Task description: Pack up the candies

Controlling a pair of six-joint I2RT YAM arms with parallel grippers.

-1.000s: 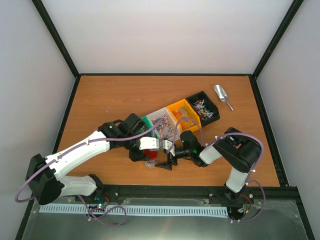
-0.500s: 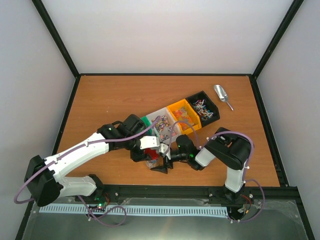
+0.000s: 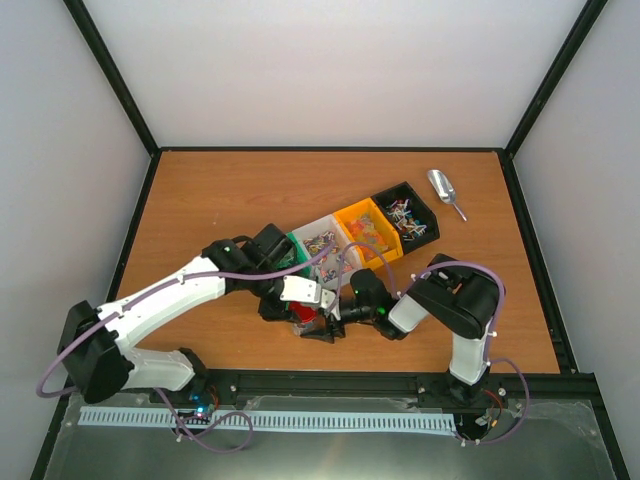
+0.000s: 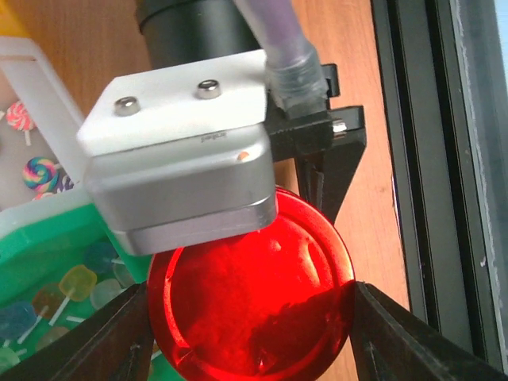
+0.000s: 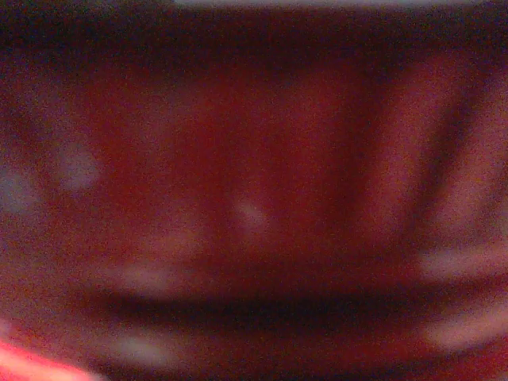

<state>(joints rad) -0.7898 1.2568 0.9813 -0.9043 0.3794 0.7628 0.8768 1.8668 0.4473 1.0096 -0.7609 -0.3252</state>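
The candies (image 3: 322,243) are small wrapped sweets and lollipops lying in a row of bins: green (image 3: 293,250), white (image 3: 318,232), orange (image 3: 367,228) and black (image 3: 408,215). Some candies show in the left wrist view (image 4: 36,171) at the left edge. A red round lid (image 4: 254,302) sits between my left gripper's (image 4: 250,317) two fingers, which touch its sides. In the top view the left gripper (image 3: 305,318) and right gripper (image 3: 330,322) meet at the red lid (image 3: 302,312). The right wrist view is filled with blurred red, so its fingers are hidden.
A silver metal scoop (image 3: 440,187) lies at the far right of the table (image 3: 200,200). The black front rail (image 4: 429,159) runs close in front of the lid. The right wrist's camera housing (image 4: 182,151) hangs over the lid.
The right gripper has moved left, up against the red lid held at the left gripper. The left arm has shifted only slightly.
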